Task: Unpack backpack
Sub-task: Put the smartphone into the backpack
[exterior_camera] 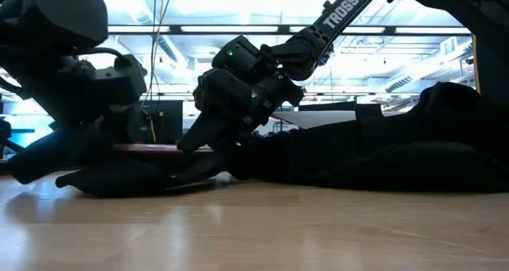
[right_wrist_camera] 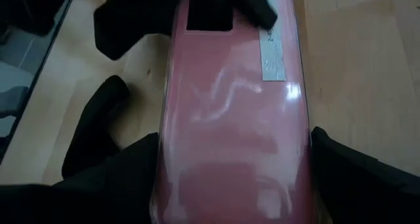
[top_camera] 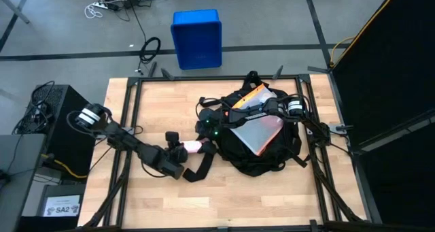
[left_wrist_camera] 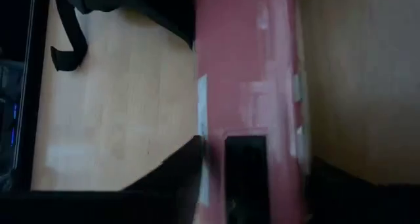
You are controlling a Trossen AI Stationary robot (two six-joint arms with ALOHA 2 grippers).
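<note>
A flat pink case [right_wrist_camera: 233, 119] fills the right wrist view, its glossy face carrying a small grey label [right_wrist_camera: 273, 56] whose print is too small to read; the right gripper's [right_wrist_camera: 233, 159] two dark fingers stand spread at either long edge of it, and whether they touch the edges cannot be told. At the case's far end the left gripper [right_wrist_camera: 216, 4] clamps down on it, one finger laid across the top. From above, going left to right: a black box with cables and a tag reading "SA2" [top_camera: 62, 208] stands beside the wooden table [top_camera: 170, 96]; the left arm reaches in low across the boards to the left gripper [top_camera: 182, 149], pinching the pink case [top_camera: 193, 147], with the right gripper [top_camera: 207, 131] at the case's other end. The black backpack [top_camera: 262, 154] lies on the table right of centre, open, with a clear, greyish plastic folder with orange [top_camera: 253, 94] edges showing on it. A blue crate [top_camera: 196, 38] sits on the floor beyond the table. In the low view one arm bears white "TROSSEN" lettering [exterior_camera: 343, 7].
</note>
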